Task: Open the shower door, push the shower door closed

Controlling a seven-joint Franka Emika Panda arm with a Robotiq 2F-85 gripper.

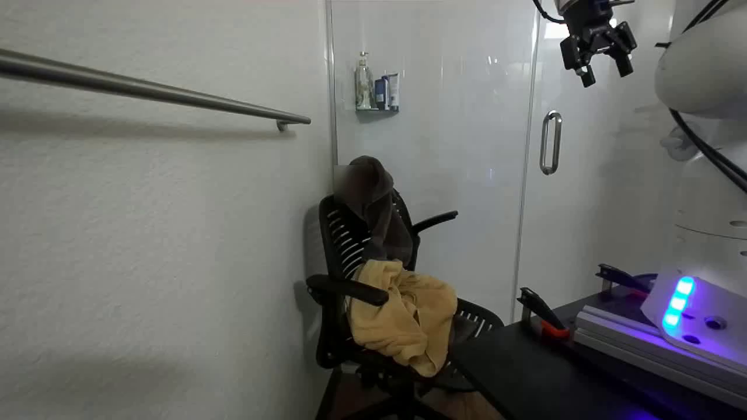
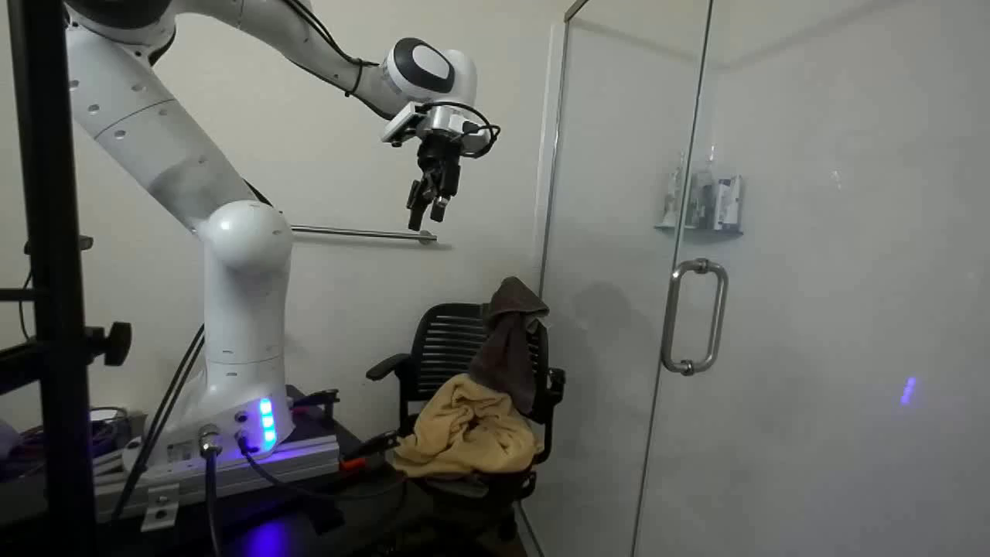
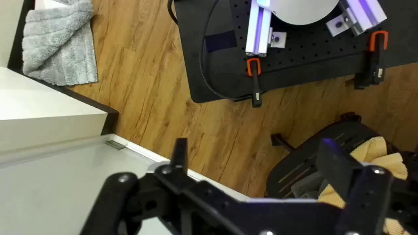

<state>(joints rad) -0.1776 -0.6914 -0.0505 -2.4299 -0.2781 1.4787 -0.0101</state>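
The shower door (image 1: 601,216) is a tall clear glass panel. It also shows in an exterior view (image 2: 835,325), and its edge looks in line with the fixed glass panel beside it. Its silver loop handle (image 1: 557,143) stands upright near that edge, also seen in an exterior view (image 2: 719,317). My gripper (image 1: 606,74) points downward, higher than the handle and apart from it. In an exterior view my gripper (image 2: 427,220) is to the left of the handle. In the wrist view the gripper fingers (image 3: 254,145) are wide open with nothing between them. The handle does not show there.
A black chair (image 2: 448,340) with a yellow towel (image 1: 402,315) and a dark towel (image 2: 506,348) stands by the fixed glass. A black table (image 3: 222,71) with clamps (image 3: 255,85) bears the arm's base. A grey bar (image 1: 146,87) runs along the wall.
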